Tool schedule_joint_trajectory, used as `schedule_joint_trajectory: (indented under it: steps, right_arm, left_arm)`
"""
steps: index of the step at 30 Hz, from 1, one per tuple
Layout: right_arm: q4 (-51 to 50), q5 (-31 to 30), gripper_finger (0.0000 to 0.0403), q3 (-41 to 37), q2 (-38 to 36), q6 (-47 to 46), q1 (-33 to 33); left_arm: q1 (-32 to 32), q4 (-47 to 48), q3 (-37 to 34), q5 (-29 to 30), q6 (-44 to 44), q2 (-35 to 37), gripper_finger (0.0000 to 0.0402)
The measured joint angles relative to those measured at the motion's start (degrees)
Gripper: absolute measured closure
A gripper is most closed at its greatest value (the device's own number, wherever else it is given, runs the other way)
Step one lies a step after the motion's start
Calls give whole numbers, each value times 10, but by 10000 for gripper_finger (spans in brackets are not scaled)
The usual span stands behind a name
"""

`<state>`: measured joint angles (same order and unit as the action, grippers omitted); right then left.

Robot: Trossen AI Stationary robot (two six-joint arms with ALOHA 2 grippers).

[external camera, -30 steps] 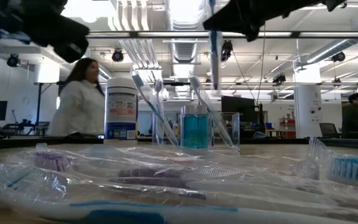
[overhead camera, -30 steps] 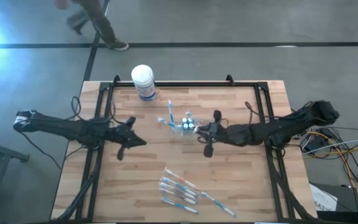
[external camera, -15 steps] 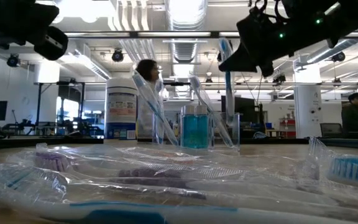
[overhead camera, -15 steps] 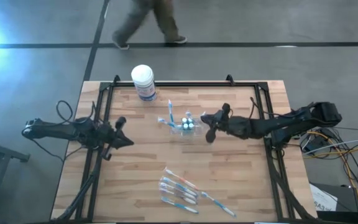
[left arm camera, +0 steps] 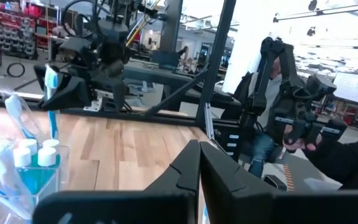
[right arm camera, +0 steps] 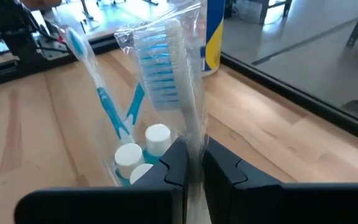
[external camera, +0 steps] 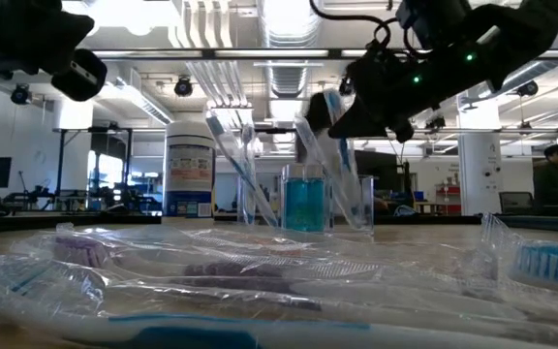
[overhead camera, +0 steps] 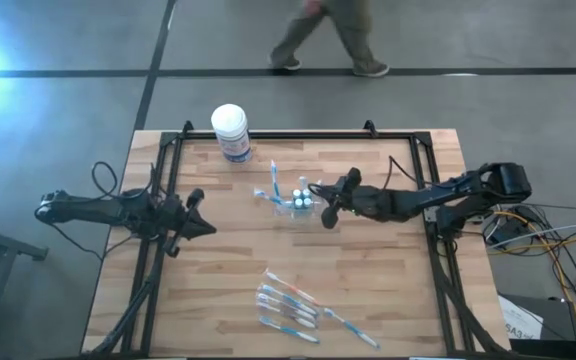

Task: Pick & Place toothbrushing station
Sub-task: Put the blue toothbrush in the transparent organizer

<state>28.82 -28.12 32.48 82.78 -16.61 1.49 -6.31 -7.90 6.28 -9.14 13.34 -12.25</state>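
The right gripper hangs just at the three o'clock side of the small clear plastic cup, which stands a little toward twelve o'clock from the middle of the wooden slatted table; its dark fingers are clamped on a slim blue-and-white toothbrush in a clear wrapper, bristle end up, held over the cup's rim. In the cup sit several tiny white-capped pieces above blue liquid, and two more wrapped toothbrushes lean out of it toward nine o'clock. A loose row of wrapped toothbrushes lies flat on the table toward six o'clock, well apart from the cup. The larger white-lidded tub with a blue label stands upright near the table's edge at eleven o'clock. The left gripper waits above the table's nine o'clock side with its two fingers pressed together and empty. A person walks on the floor beyond the twelve o'clock edge
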Motion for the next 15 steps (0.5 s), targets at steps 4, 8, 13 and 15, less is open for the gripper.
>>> schedule_joint_trajectory:
  steps: [4, 8, 13, 15]
  right_arm:
    - [-15, 24, 375, 13, 23, -25, 13]
    - [-24, 32, 369, 23, 33, -30, 16]
    - [-30, 44, 329, 31, 26, -41, 16]
    - [-38, 44, 301, 31, 19, -44, 15]
  left_arm:
    - [0, 4, 0, 0, 0, 0, 388]
    - [0, 11, 0, 0, 0, 0, 391]
    - [0, 15, 0, 0, -6, 0, 390]
    - [0, 16, 0, 0, -6, 1, 389]
